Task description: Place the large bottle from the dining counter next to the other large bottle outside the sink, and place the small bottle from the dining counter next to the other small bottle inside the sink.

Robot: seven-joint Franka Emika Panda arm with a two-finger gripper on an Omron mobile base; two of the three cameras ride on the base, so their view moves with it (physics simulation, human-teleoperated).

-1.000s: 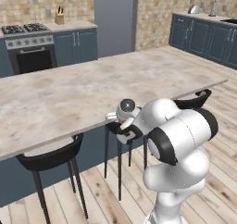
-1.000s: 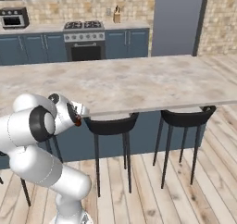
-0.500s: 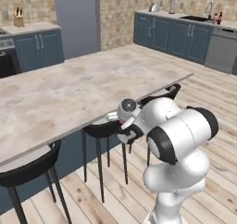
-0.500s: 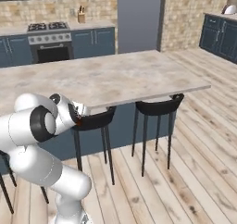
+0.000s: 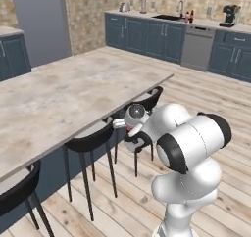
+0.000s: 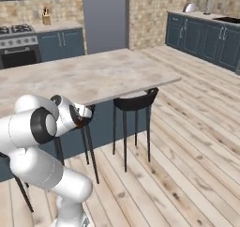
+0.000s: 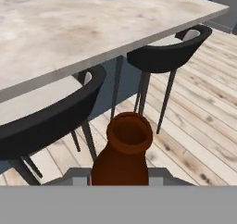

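One small bottle (image 7: 121, 153), brown, sits tight in the claw (image 7: 119, 179), tucked close to the robot beside the dining counter (image 5: 73, 91), likely so it stays safe on the ride to the far sink (image 5: 168, 17).

A home kitchen: stone-topped dining counter (image 5: 73, 91) with stools (image 6: 133, 104), blue cabinets (image 5: 147, 35), stove (image 6: 18, 50), wood floor.
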